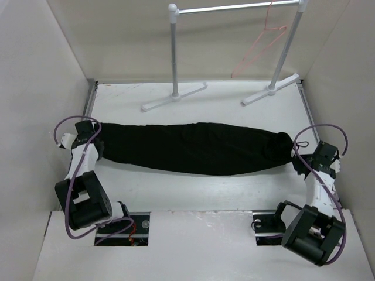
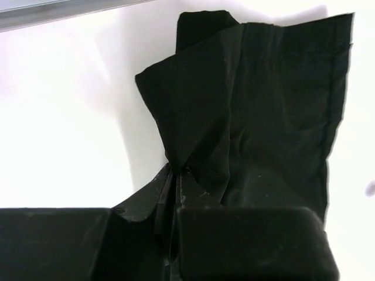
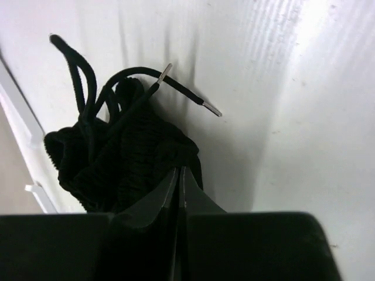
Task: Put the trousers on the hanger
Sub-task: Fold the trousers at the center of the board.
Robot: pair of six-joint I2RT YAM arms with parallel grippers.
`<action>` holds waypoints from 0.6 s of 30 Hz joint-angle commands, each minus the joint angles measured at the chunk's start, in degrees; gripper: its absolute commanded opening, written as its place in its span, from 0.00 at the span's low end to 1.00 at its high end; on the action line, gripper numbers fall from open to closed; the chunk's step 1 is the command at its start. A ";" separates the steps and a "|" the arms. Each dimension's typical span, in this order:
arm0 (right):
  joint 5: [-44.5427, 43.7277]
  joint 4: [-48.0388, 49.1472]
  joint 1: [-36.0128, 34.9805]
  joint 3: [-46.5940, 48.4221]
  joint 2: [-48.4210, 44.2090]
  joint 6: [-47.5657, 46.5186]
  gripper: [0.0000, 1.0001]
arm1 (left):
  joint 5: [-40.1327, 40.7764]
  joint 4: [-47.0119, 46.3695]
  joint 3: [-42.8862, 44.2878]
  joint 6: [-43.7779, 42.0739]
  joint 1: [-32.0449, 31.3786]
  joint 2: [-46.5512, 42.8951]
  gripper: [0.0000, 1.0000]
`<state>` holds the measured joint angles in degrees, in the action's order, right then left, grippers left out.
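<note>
Just one trousers [image 1: 193, 147], one hanger [image 1: 259, 50].

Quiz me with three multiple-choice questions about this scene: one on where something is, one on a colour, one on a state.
1. Where is the hanger?
A) on the table
B) hanging from the rack rail
C) in a gripper
2. What colour is the hanger?
A) green
B) pink
C) black
3. What holds the trousers?
A) nothing
B) one gripper only
C) both the left gripper and the right gripper
Answers: 1 B, it hangs from the rail. 2 B, the wire is pink. 3 C, each gripper is shut on one end.
</note>
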<state>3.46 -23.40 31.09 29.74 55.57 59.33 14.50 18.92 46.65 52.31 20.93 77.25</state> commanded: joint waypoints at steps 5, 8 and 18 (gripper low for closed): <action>-3.81 -6.29 -3.09 4.26 -2.48 -3.08 0.58 | 7.30 6.66 -2.71 -0.37 -1.98 -4.04 0.25; -7.41 -10.25 -5.73 9.71 -3.62 -3.87 0.66 | 7.73 8.32 -2.10 0.33 -1.99 -7.02 0.43; -10.34 -10.53 -19.60 26.24 6.01 -14.66 0.61 | 8.97 9.21 6.87 -0.29 -18.92 -11.34 0.56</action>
<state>-7.27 -34.06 15.49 52.66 56.14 50.87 23.11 27.92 51.35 52.14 8.23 65.67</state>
